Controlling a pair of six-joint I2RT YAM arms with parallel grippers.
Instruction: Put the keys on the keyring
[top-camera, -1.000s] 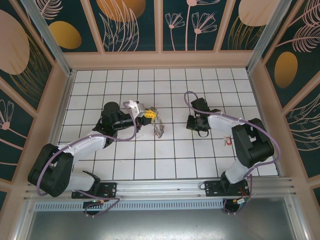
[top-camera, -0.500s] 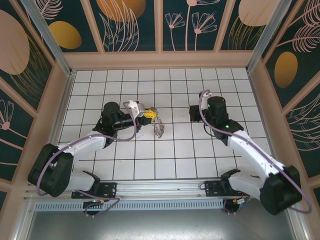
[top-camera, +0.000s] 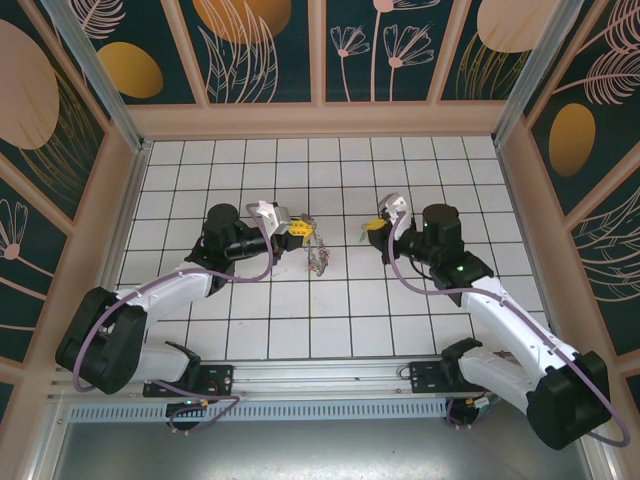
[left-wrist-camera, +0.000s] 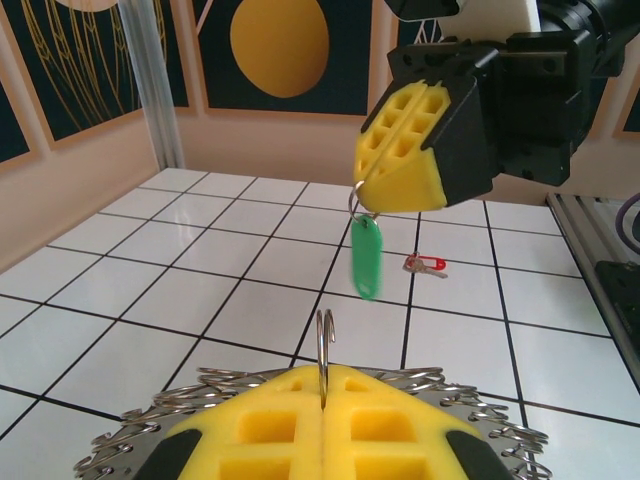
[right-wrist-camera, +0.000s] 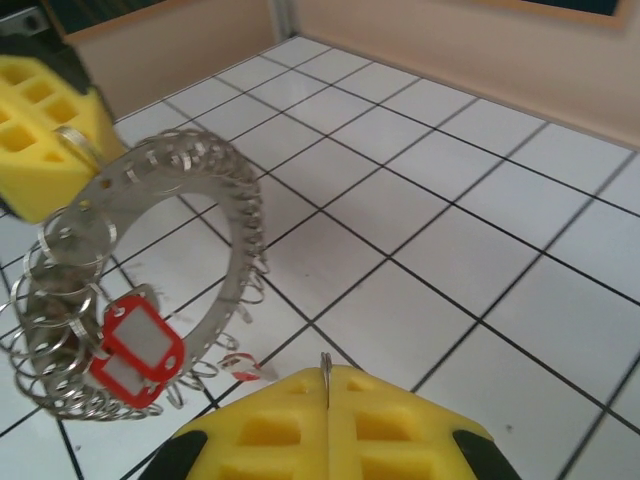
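Observation:
My left gripper (top-camera: 298, 231) is shut on one small split ring of the keyring (top-camera: 319, 257) and holds it off the tiles. In the left wrist view its yellow pads (left-wrist-camera: 250, 430) pinch that upright wire loop, with the ring-lined grey rim (left-wrist-camera: 130, 450) below. My right gripper (top-camera: 373, 226) is shut on a key with a green tag (left-wrist-camera: 367, 258), which dangles under its pads facing the keyring. In the right wrist view the keyring (right-wrist-camera: 236, 250) hangs ahead on the left, carrying red-tagged keys (right-wrist-camera: 140, 345). My right gripper (right-wrist-camera: 327, 378) pinches a thin metal edge.
A loose key with a red tag (left-wrist-camera: 425, 265) lies on the white tiles behind the right gripper. Wooden walls (top-camera: 320, 120) ring the tiled floor. The aluminium rail (top-camera: 320, 375) with both arm bases runs along the near edge.
The right arm swung in from the right and lifted, bringing the green-tagged key close to the keyring. The left arm and the keyring stayed put.

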